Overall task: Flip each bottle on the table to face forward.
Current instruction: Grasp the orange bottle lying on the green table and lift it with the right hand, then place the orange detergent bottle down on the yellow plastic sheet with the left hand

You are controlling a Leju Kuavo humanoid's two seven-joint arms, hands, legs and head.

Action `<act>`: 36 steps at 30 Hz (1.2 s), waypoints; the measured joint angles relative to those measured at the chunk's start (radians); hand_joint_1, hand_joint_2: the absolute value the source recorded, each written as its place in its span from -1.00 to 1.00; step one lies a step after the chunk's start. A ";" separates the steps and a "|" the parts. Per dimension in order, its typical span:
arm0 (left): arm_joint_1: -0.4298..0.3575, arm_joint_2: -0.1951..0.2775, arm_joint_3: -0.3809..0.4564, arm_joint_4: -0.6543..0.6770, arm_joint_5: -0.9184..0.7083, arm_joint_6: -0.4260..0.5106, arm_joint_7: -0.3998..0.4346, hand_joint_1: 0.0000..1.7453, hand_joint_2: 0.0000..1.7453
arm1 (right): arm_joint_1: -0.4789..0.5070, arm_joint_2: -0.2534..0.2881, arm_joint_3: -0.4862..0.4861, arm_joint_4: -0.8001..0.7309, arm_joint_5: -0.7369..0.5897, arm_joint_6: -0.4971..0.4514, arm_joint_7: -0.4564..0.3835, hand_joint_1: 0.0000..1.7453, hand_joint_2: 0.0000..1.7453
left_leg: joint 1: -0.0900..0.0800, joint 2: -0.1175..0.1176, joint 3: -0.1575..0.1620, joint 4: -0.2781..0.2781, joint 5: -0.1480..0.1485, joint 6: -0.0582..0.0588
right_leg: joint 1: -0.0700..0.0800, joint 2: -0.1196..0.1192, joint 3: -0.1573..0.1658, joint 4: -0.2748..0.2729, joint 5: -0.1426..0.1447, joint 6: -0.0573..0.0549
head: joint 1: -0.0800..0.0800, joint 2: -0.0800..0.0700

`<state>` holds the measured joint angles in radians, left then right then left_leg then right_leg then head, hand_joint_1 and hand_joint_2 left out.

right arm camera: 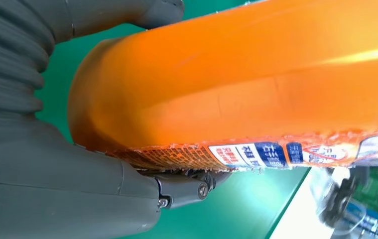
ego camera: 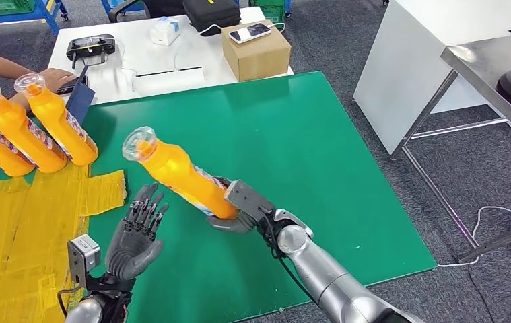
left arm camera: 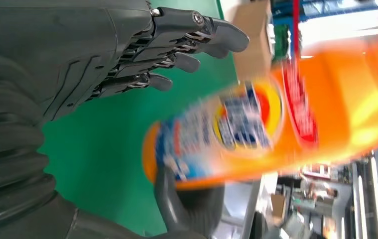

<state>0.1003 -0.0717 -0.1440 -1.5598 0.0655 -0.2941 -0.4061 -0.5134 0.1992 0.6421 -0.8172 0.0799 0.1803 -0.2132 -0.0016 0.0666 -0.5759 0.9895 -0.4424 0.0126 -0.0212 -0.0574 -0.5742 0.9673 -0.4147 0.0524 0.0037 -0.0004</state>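
Here the orange bottle [ego camera: 175,176] leans over the green mat [ego camera: 320,155], cap toward ten o'clock, its base gripped by the right hand [ego camera: 239,212]. Rigid, glossy plastic, probably slippery and bottom-heavy; the label band seems the safest hold. The left hand [ego camera: 137,235] waits spread and empty at its seven o'clock.

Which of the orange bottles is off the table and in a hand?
The orange bottle nearest mat centre: the right hand grips its base, tilted, while three others stand grouped at the left edge.
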 joint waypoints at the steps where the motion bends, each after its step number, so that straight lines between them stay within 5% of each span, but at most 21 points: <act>1: 0.001 0.000 -0.009 -0.004 -0.003 0.001 -0.001 -1.00 1.00 | -0.003 0.007 0.006 0.005 0.000 -0.001 0.001 1.00 1.00 | 0.000 0.000 0.000 0.000 0.000 0.000 | 0.000 0.000 0.000 0.000 0.000 0.000 | 0.000 0.000; 17: 0.002 0.000 -0.068 -0.029 -0.166 0.132 -0.068 -1.00 1.00 | -0.033 0.088 0.116 0.104 0.014 0.014 0.007 1.00 1.00 | 0.000 0.000 -0.001 0.000 0.000 0.000 | 0.000 0.000 -0.001 0.000 0.000 0.000 | 0.000 0.000; 27: 0.002 -0.002 -0.013 -0.011 -0.240 0.202 -0.050 -1.00 1.00 | 0.002 0.132 0.357 0.120 0.017 0.016 0.028 1.00 1.00 | 0.000 0.000 -0.001 0.000 0.000 0.000 | 0.000 0.000 -0.002 0.000 0.000 0.000 | 0.000 0.000; 35: 0.009 -0.002 -0.003 0.000 -0.260 0.212 -0.048 -1.00 1.00 | -0.011 0.130 0.422 0.126 0.007 0.011 0.033 1.00 1.00 | 0.000 0.000 -0.001 0.000 0.000 0.000 | 0.000 0.000 -0.002 0.000 0.000 0.000 | 0.000 0.000; 36: 0.009 -0.002 -0.003 0.000 -0.265 0.214 -0.046 -0.56 1.00 | -0.012 0.130 0.426 0.128 0.005 0.009 0.033 1.00 1.00 | 0.000 0.000 -0.001 0.000 0.000 0.000 | 0.000 0.000 -0.002 0.000 0.000 0.000 | 0.000 0.000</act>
<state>0.1091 -0.0736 -0.1467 -1.5600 -0.1996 -0.0806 -0.4524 -0.5249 0.3296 1.0679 -0.6896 0.0854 0.1892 -0.1804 -0.0018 0.0669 -0.5773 0.9896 -0.4424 0.0127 -0.0212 -0.0572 -0.5761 0.9673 -0.4148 0.0523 0.0038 -0.0004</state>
